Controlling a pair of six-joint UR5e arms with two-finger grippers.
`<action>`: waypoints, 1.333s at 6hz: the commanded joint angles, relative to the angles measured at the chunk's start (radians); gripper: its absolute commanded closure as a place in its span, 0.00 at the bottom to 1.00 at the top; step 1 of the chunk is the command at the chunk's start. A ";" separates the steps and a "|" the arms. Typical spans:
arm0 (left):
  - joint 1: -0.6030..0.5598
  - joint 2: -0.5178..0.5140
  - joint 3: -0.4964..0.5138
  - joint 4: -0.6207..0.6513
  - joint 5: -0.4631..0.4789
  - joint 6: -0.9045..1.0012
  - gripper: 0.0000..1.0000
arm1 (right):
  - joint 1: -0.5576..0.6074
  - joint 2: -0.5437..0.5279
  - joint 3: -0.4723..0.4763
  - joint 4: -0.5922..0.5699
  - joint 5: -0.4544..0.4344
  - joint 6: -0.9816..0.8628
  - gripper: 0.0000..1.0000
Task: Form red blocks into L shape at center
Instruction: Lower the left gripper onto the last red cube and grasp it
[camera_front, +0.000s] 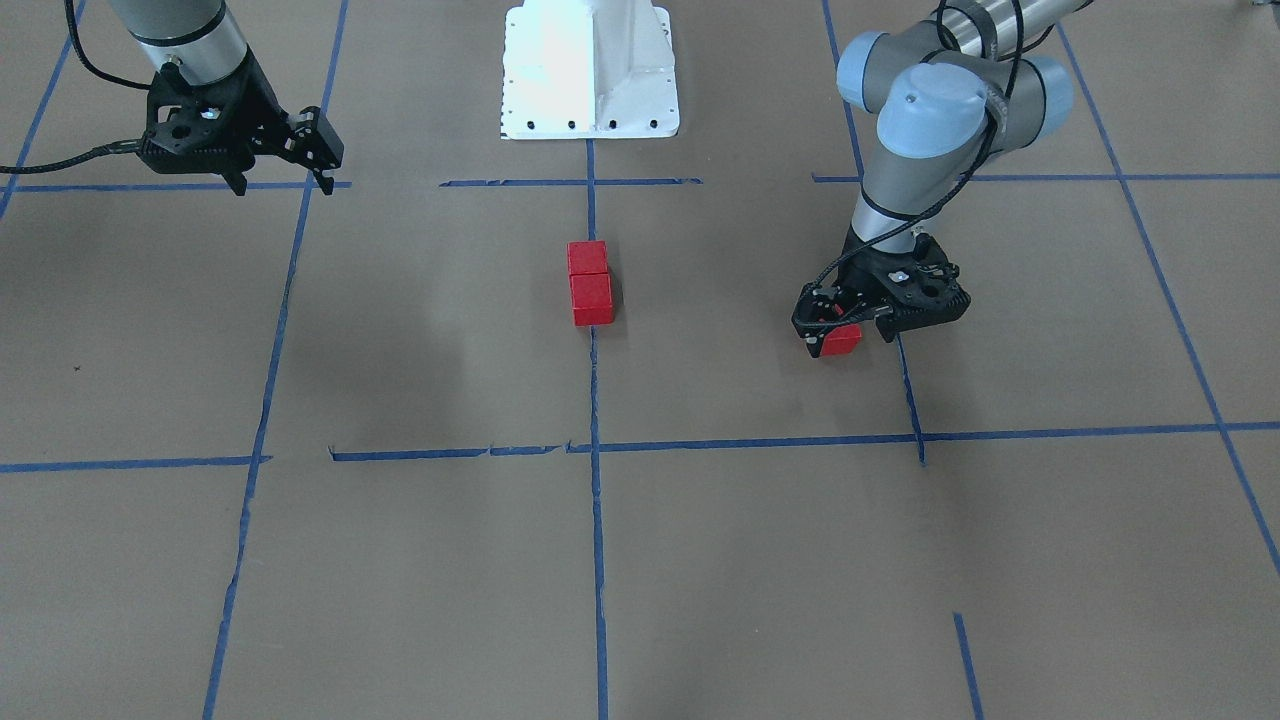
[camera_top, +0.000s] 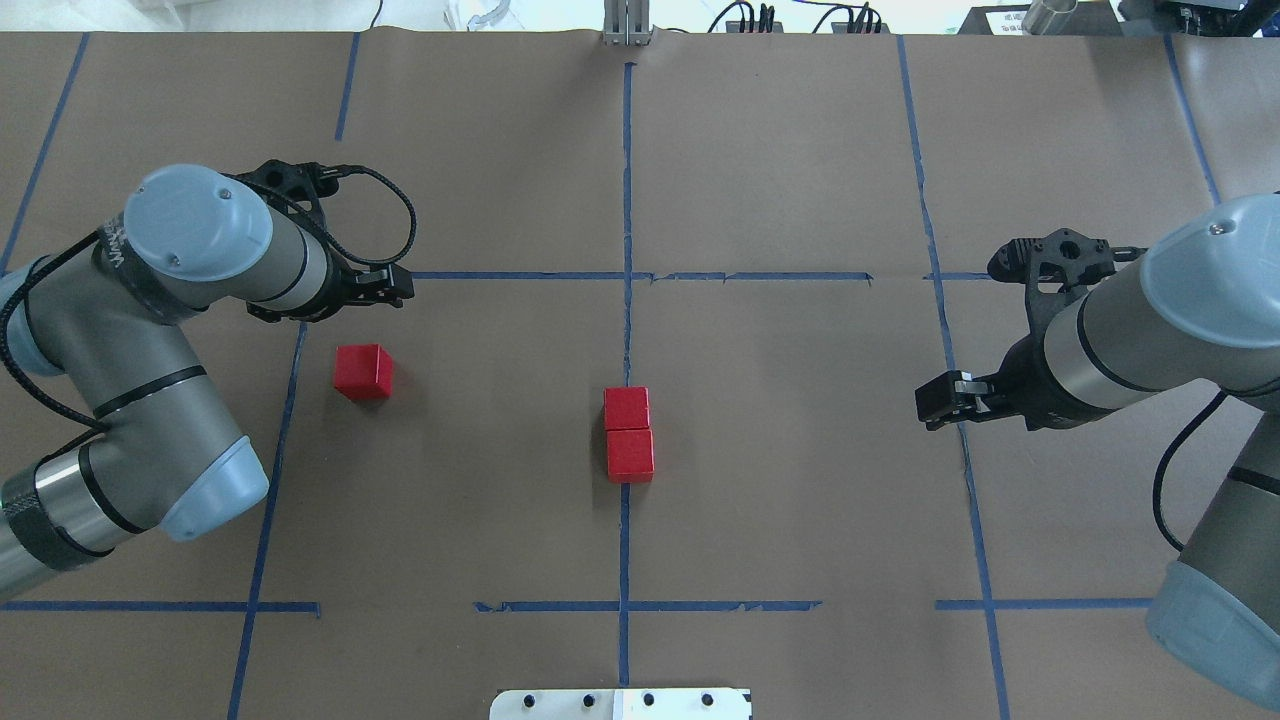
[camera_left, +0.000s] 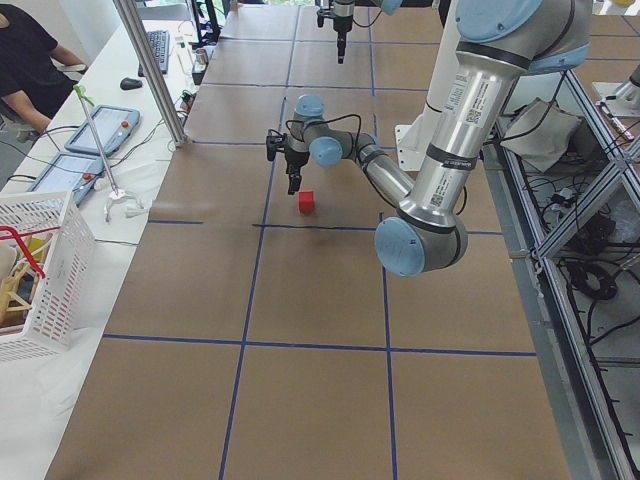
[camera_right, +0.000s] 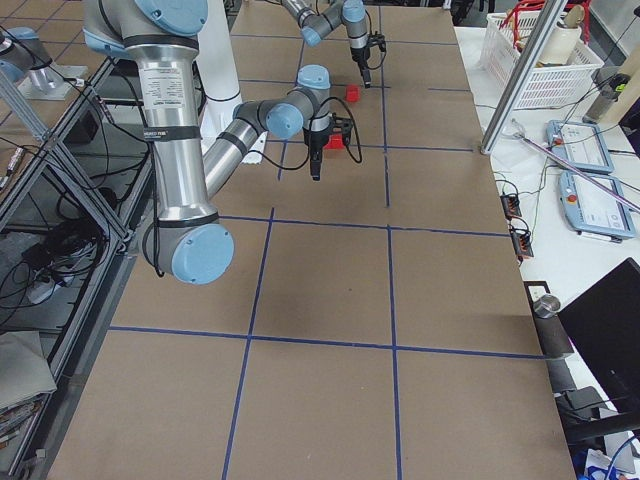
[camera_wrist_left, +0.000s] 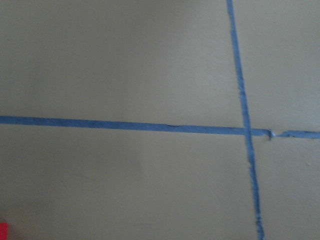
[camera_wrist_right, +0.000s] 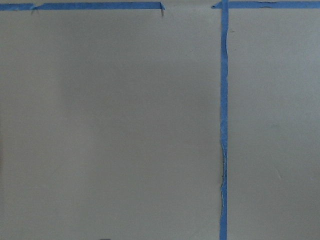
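Brown paper (camera_front: 760, 600) with blue tape lines (camera_front: 1050, 433) lies closest in the front view. For places, 12 o'clock points away from the robot, as in the overhead view.

One red block (camera_top: 630, 455) sits at the center, on the middle blue line (camera_top: 626, 200). A second red block (camera_top: 627, 408) touches it at 12 o'clock, so the two make a short straight row. The third red block (camera_top: 363, 372) sits alone on the paper at about 9 o'clock from them, well apart.

Left arm (camera_top: 150, 330): it comes in from the 9 o'clock side and bends at the elbow. Its wrist turns toward 3 o'clock. The left gripper (camera_front: 848, 335) points down and hangs above the table, near the third red block but not touching it. In the overhead view it shows at about 12 o'clock from that block. Its fingers are spread apart and hold nothing.

Right arm (camera_top: 1180, 320): it comes in from the 3 o'clock side. The right gripper (camera_front: 282, 185) points down over bare paper, well apart from the row. Its fingers are spread wide, with nothing between them.

The white robot base (camera_top: 620, 703) is at 6 o'clock from the row.
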 joint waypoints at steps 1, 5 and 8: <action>0.010 0.000 0.030 -0.004 -0.003 0.008 0.00 | -0.003 0.000 -0.007 0.000 -0.001 0.000 0.00; 0.038 0.041 0.030 -0.039 -0.003 0.048 0.02 | -0.006 0.002 -0.006 0.002 -0.001 0.000 0.00; 0.059 0.032 0.029 -0.040 -0.004 0.096 0.09 | -0.011 0.006 -0.006 0.002 -0.001 0.000 0.00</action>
